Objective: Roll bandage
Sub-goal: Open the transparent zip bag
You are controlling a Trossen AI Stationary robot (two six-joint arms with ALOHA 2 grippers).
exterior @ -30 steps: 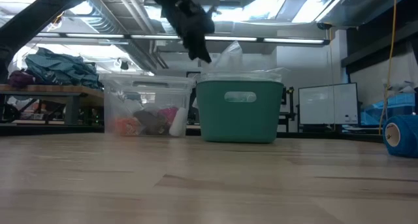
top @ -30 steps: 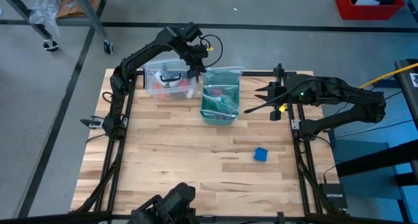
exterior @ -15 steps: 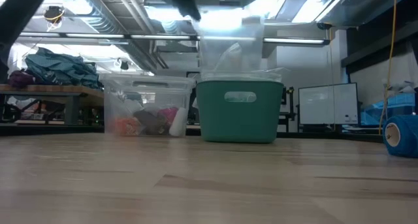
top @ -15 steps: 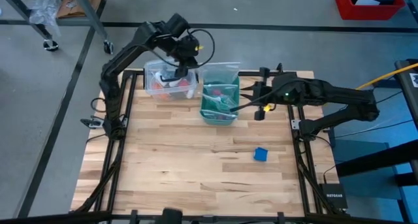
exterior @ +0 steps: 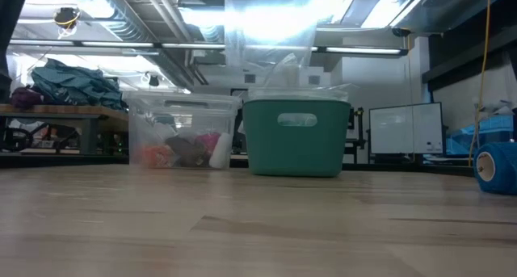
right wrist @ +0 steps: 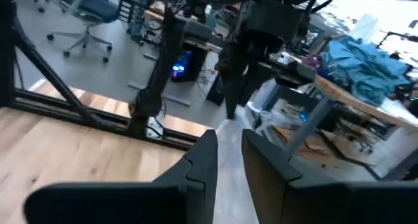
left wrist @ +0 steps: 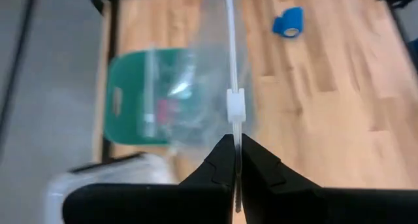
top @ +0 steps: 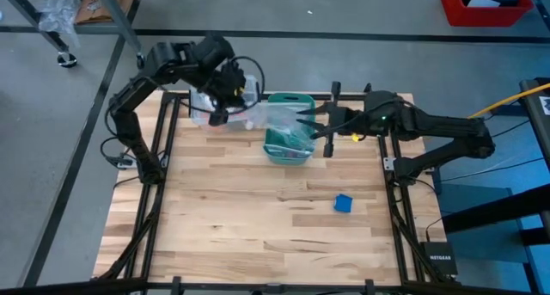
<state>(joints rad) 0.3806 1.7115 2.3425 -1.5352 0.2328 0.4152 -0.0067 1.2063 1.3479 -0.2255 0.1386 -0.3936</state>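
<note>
On the near right part of the wooden table, the bandage sits as a small bright blue roll, alone on the bare boards and well apart from both arms. From the low view it shows at the right edge of the tabletop, standing as a short cylinder.

Farther back, at the table's far edge, a teal-green basket stands just beside a clear plastic bin holding mixed coloured items. Above the basket hangs a clear zip-top plastic bag, stretched between the two arms.

The left gripper is over the clear bin, left of the basket; its wrist view shows the two dark fingers pinched together on the bag's top edge, close to the white zipper slider, with the basket and the blue roll visible far below through and beside the plastic.

The right gripper reaches in from the right to the basket's right side. Its fingers stand slightly apart with the bag's film showing between them; whether they grip it cannot be told.
</note>
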